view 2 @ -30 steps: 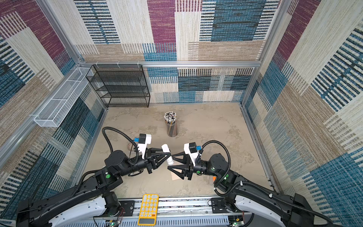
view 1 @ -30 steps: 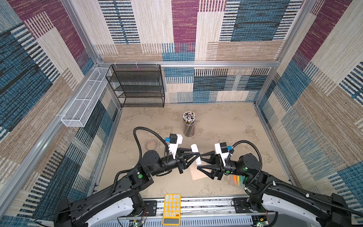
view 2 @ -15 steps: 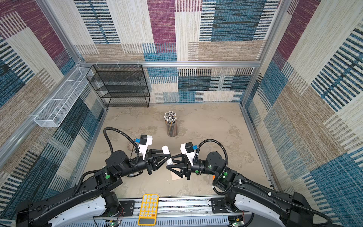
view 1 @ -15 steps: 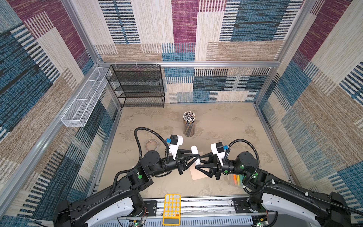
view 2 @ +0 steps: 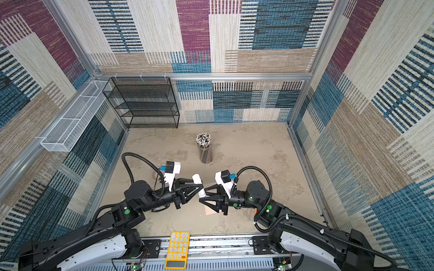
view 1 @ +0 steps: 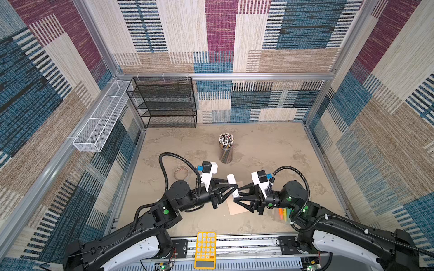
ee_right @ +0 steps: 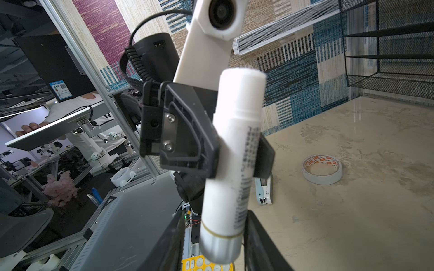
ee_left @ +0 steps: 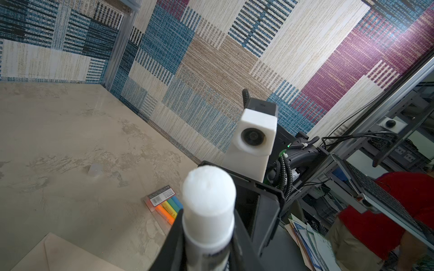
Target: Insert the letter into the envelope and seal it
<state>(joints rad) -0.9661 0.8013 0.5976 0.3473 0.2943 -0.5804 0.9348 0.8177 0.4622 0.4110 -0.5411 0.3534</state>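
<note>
A white glue stick (view 1: 231, 179) (view 2: 196, 178) is held in the air with my left gripper (view 1: 236, 187) (ee_left: 206, 246) shut on its body. My right gripper (view 1: 235, 194) (ee_right: 215, 225) faces the left one, its jaws straddling the stick's white bottom end (ee_right: 218, 248); a gap shows on one side, so it is open. Below both, the peach-tan envelope (view 1: 237, 207) (view 2: 209, 211) (ee_left: 58, 255) lies flat on the table. The letter is out of view.
A pencil cup (view 1: 226, 150) stands behind the grippers and a tape roll (view 1: 181, 173) (ee_right: 321, 169) lies to their left. A highlighter pack (view 1: 283, 214) (ee_left: 164, 204) sits under the right arm. There is a stapler (ee_right: 265, 192), a yellow calculator (view 1: 205, 248) at the front edge and a black mesh shelf (view 1: 164, 103) at the back left.
My right gripper has barely moved, but its jaws have narrowed round the stick's lower end. The left gripper and stick have stayed put.
</note>
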